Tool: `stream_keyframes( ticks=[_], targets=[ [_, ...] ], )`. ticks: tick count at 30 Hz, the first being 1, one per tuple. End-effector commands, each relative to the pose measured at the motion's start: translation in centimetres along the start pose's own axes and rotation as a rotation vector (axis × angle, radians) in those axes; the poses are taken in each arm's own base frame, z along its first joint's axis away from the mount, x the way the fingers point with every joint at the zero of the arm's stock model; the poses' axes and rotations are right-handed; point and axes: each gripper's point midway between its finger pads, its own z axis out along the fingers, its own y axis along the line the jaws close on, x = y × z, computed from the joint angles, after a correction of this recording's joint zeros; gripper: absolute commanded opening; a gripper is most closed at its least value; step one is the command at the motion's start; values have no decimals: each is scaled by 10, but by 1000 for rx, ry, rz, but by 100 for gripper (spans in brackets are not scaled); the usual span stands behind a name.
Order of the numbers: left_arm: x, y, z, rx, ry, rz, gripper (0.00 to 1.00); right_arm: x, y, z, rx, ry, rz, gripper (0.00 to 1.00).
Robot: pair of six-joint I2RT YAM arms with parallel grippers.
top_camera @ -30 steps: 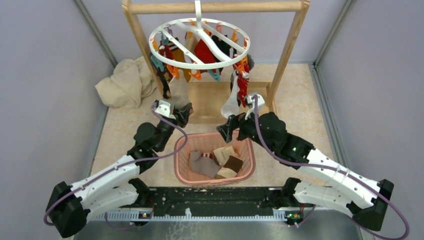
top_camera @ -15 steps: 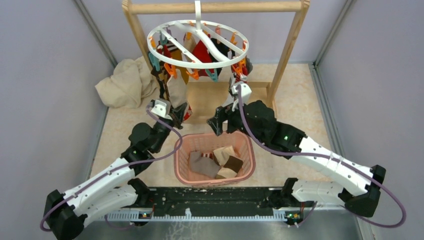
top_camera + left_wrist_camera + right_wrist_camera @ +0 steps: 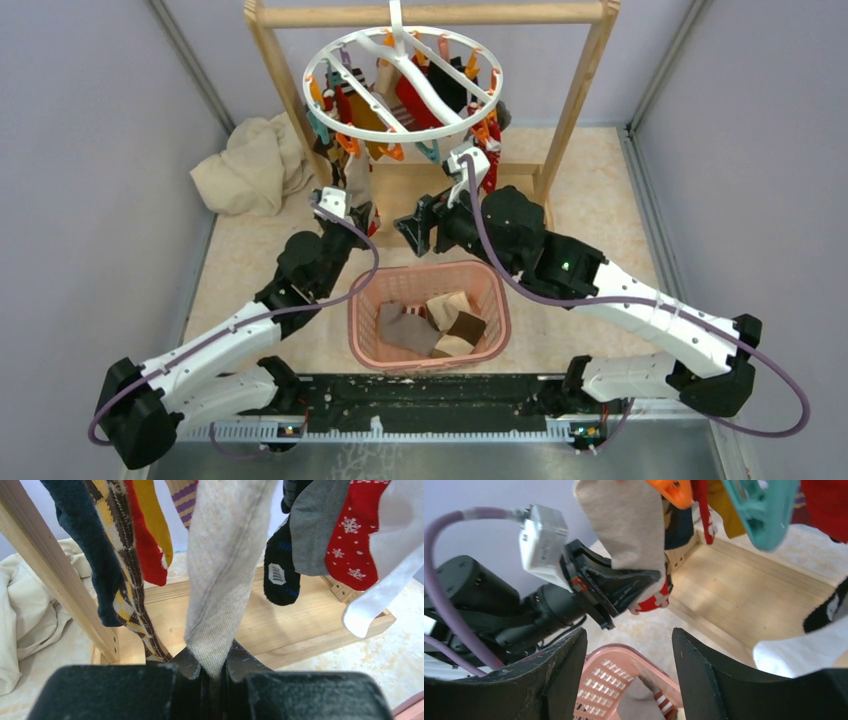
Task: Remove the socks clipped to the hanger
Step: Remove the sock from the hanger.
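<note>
The beige knitted sock (image 3: 220,570) hangs from the white plastic ring hanger (image 3: 415,75), directly above the left gripper (image 3: 212,672), which is clamped on the sock's toe. The right gripper (image 3: 629,635) sits just beside the left gripper, jaws apart and empty. The pink slotted plastic basket (image 3: 500,300) lies near both grippers on the worktop (image 3: 600,200).

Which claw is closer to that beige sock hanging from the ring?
Left. The left gripper is shut on the lower end of the beige sock; the right gripper is open, apart from it.

Hanger (image 3: 400,137) on rail (image 3: 430,14), behind basket (image 3: 430,268); cloth heap (image 3: 250,165) left; socks (image 3: 405,328) in basket.
</note>
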Motion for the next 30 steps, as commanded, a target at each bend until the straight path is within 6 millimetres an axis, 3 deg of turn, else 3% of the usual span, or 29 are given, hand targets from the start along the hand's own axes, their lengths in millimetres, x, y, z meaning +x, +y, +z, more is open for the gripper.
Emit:
stream_keyframes(
  ticks=[1,10,20,24,30],
  targets=[
    [-16,7,7,-62,-26,-11,6,-55,21,1,-32,-155,7,63],
    [-14,8,17,-154,16,83,1,-82,17,24,120,-247,-4,58],
    [-12,7,0,-236,37,193,0,-102,28,43,146,-300,-18,57],
    [-13,13,-9,-265,34,206,0,-106,26,41,160,-307,-19,57],
    [-14,15,-15,-287,35,231,0,-111,14,17,187,-306,2,56]
  ],
)
